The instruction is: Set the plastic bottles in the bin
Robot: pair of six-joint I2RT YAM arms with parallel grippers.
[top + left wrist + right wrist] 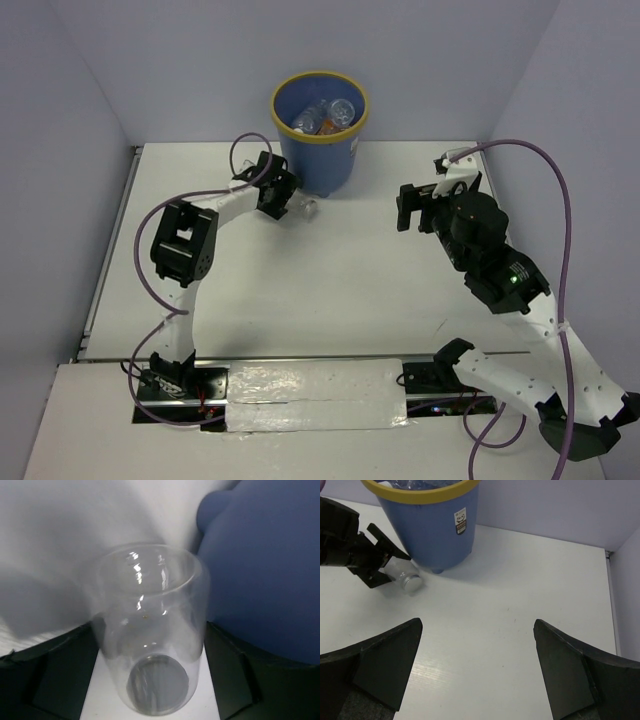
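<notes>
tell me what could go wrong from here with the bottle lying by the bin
1. The clear bottle lies on its side between the fingers of the left gripper. It is smooth and round, so it may squirt out or roll if squeezed.
2. It sits close beside the base of the bin, so lifting it could bump the bin wall.

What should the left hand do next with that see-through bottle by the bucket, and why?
Probably squeeze shut on it. The clear bottle lies on the table beside the bin, between the fingers of the left hand, and I cannot tell if they grip it yet.
</notes>
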